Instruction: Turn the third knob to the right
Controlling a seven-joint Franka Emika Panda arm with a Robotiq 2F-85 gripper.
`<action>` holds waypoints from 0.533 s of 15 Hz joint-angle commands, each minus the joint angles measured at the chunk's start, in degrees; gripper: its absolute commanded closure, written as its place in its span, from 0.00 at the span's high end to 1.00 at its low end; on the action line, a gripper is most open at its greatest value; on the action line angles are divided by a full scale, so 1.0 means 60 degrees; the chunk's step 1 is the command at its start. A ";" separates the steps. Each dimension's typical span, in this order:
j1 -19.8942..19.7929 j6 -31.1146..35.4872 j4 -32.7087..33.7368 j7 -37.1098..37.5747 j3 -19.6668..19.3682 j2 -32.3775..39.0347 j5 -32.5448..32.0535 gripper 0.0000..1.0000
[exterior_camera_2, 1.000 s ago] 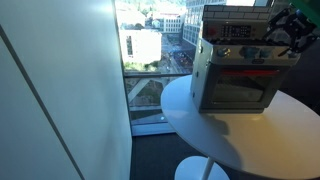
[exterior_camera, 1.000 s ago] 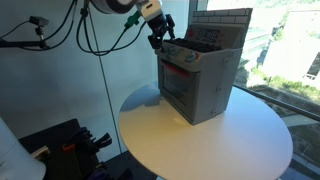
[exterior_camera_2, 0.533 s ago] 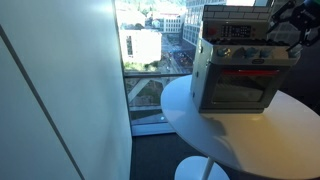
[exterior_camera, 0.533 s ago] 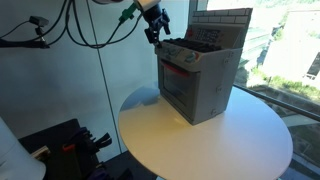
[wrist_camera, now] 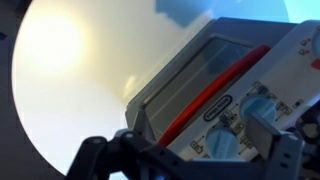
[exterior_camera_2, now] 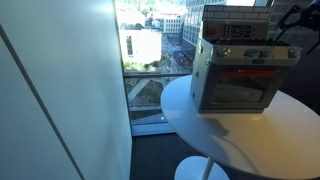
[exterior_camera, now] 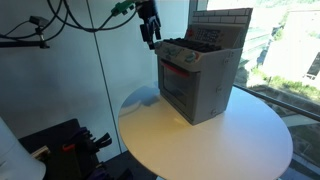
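Observation:
A grey toy oven (exterior_camera: 200, 85) stands on a round white table (exterior_camera: 190, 140) and shows in both exterior views (exterior_camera_2: 238, 80). Its knob strip (exterior_camera: 180, 56) runs along the top front, above a red handle (wrist_camera: 195, 100). In the wrist view, light-blue knobs (wrist_camera: 225, 140) sit on the white panel, with another (wrist_camera: 257, 102) beside it. My gripper (exterior_camera: 150, 36) hangs in the air above and beside the oven's upper corner, apart from it. In the wrist view my gripper (wrist_camera: 200, 128) is open with nothing between its fingers (wrist_camera: 140, 128). It shows clearly at the frame edge (exterior_camera_2: 300, 15).
The oven's raised back panel (exterior_camera: 222, 25) stands behind the knob strip. Large windows (exterior_camera_2: 150, 50) run along one side of the table. Black equipment (exterior_camera: 60, 145) sits beside the table. Cables (exterior_camera: 80, 25) hang from the arm.
My gripper has drawn back from the oven's knob strip, moving away from the oven's corner. The oven has not moved.

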 commanded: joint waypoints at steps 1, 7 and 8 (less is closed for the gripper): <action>0.0036 -0.1521 0.0499 -0.1056 -0.0092 -0.0045 -0.0294 1.00; 0.0088 -0.3616 0.0829 -0.3315 -0.0079 -0.0412 -0.0557 1.00; 0.0091 -0.3956 0.0864 -0.3664 -0.0072 -0.0501 -0.0603 1.00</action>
